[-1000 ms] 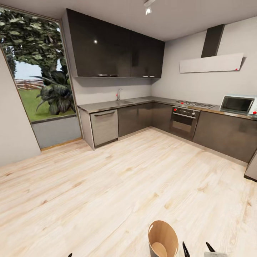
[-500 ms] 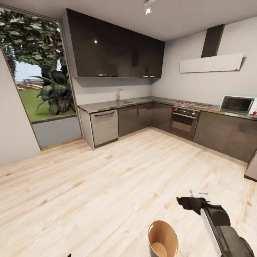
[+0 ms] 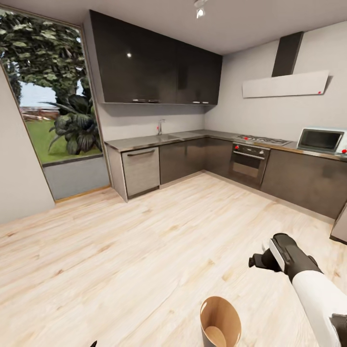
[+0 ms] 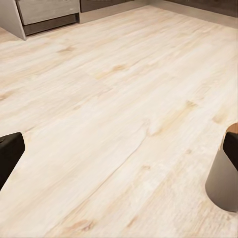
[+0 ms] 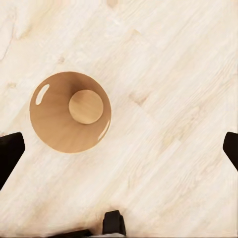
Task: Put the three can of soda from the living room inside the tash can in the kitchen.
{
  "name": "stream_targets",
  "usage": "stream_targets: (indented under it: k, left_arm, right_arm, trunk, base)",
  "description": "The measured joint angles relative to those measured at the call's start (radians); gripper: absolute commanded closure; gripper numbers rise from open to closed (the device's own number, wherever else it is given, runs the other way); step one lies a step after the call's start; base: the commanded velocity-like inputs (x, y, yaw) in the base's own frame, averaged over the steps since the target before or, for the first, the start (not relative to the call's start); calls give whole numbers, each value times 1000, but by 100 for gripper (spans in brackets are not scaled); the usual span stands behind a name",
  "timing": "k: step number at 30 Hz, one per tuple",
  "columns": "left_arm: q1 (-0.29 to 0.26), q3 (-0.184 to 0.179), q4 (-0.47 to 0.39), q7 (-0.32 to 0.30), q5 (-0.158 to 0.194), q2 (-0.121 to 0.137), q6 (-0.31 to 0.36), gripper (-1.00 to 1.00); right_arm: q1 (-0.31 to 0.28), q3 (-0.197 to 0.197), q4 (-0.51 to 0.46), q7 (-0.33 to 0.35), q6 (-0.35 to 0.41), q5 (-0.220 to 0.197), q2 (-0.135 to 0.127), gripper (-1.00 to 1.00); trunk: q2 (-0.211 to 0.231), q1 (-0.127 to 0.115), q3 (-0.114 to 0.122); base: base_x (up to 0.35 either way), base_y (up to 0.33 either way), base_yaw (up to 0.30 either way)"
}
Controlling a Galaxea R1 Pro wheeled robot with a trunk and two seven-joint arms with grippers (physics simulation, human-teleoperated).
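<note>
The copper-brown trash can (image 3: 220, 322) stands on the kitchen floor at the bottom of the head view. Looking straight down from the right wrist, I see the trash can (image 5: 69, 111) with only its bare round bottom inside. My right gripper (image 5: 119, 148) is high above the floor beside it, open wide, with nothing between its black fingertips (image 5: 10, 153). My right arm (image 3: 308, 284) reaches up just right of the bucket. My left gripper (image 4: 119, 151) is open and empty low over the floor, with the trash can wall (image 4: 223, 183) beside one finger. The soda cans are out of view.
Grey lower cabinets (image 3: 183, 159) with a sink and chrome tap (image 3: 160, 126) run along the far wall. An oven (image 3: 248, 164) and a microwave (image 3: 320, 140) stand to the right. A large window (image 3: 48, 106) is at the left. Light wood floor (image 3: 144, 250) lies between.
My right arm has risen from the bottom edge of the head view to a spot over the floor right of the trash can, and its wrist has turned. The bucket has not moved.
</note>
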Motion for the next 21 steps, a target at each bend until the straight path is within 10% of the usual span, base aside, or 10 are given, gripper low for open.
stream_targets:
  k: [21]
  left_arm:
    - [0,-3,2,0,0,0,0,-100]
  right_arm:
    - [-31,12,65,1,0,4,2,-100]
  trunk:
    - [-147,80,-66]
  base:
    - [0,0,0]
